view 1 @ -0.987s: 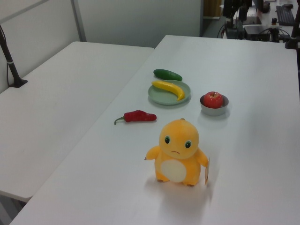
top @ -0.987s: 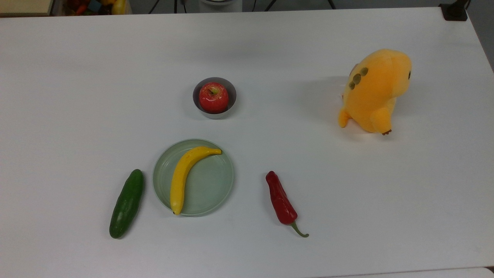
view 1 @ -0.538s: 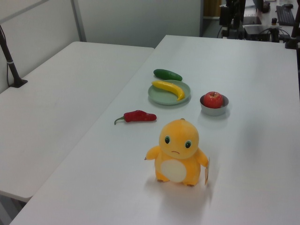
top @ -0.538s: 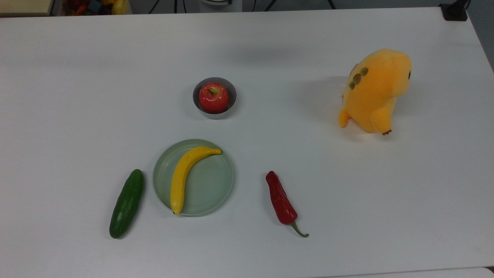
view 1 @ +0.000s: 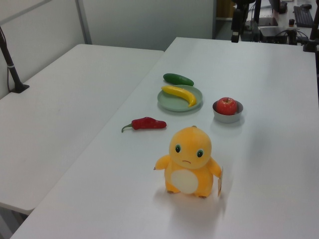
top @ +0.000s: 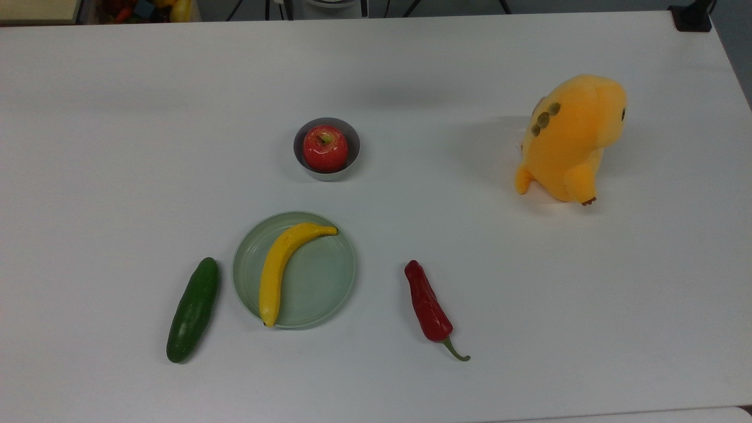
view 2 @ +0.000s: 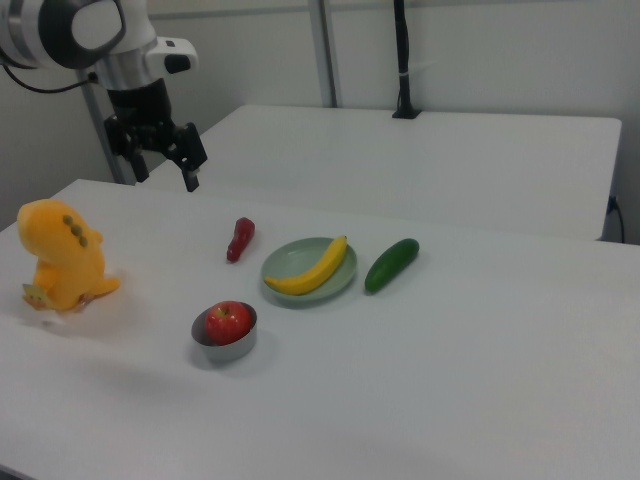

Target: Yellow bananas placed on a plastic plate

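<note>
My tool (view 2: 165,160) hangs open and empty, high above the worktop (top: 529,294); the banana (top: 276,271) lies on the plate (top: 323,282).

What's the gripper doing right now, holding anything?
Gripper: open and empty, raised above the table, well away from the banana on the plate.

cucumber (top: 192,309) – flat on counter (top: 529,329) | red pepper (top: 428,309) | apple (top: 325,147) – in grey bowl (top: 353,141) | plush toy (top: 570,138) upright
</note>
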Robot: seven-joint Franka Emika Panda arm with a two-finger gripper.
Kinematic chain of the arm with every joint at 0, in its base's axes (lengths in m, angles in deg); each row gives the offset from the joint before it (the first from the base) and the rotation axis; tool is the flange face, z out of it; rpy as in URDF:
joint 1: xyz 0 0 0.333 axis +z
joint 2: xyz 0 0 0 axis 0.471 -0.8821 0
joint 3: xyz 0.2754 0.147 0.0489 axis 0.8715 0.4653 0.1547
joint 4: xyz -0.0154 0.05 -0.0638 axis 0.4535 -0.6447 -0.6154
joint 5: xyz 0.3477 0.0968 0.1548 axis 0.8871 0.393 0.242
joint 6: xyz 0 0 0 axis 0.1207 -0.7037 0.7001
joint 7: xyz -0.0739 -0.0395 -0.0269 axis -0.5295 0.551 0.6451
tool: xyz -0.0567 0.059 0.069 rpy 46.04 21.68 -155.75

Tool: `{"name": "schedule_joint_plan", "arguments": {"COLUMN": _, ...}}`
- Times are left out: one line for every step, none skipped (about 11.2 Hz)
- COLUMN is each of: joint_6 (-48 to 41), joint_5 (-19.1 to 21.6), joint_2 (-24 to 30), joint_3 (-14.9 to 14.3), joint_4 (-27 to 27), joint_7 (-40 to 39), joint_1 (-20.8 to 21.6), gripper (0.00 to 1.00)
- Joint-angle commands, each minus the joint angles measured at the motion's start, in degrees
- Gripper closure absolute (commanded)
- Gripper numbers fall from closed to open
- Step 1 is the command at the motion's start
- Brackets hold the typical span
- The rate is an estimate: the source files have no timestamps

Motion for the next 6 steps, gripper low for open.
{"name": "schedule_joint_plan", "arguments": {"joint_6": 5.25, "joint_5": 1.05, "joint_2": 0.82, "joint_3": -3.19, "joint_4": -2.57, "joint_7": -6.84, "joint_1": 0.46, "gripper": 0.0}}
{"name": "schedule_joint_plan", "arguments": {"joint_6": 5.26, "joint_5": 1.05, "joint_2": 0.91, "joint_3": -3.45, "joint_4": -2.66, "joint_7": -8.34, "joint_1": 0.46, "gripper": 0.0}}
{"name": "schedule_joint_plan", "arguments": {"joint_6": 5.26, "joint_5": 1.14, "joint_2": 0.91, "joint_3": -3.54, "joint_4": -2.58, "joint_7": -8.27, "joint_1": 0.29, "gripper": 0.0}}
{"name": "schedule_joint_plan", "arguments": {"joint_6": 5.08, "joint_5": 1.49, "joint_2": 0.91, "joint_3": -3.72, "joint_4": -2.49, "joint_7": -7.75, "joint_1": 0.11, "gripper": 0.0}}
{"name": "schedule_joint_plan", "arguments": {"joint_6": 4.99, "joint_5": 1.58, "joint_2": 0.91, "joint_3": -3.98, "joint_4": -2.4, "joint_7": -7.66, "joint_1": 0.2, "gripper": 0.0}}
{"name": "schedule_joint_plan", "arguments": {"joint_6": 4.82, "joint_5": 1.58, "joint_2": 0.91, "joint_3": -4.07, "joint_4": -2.31, "joint_7": -7.57, "joint_1": 0.28, "gripper": 0.0}}
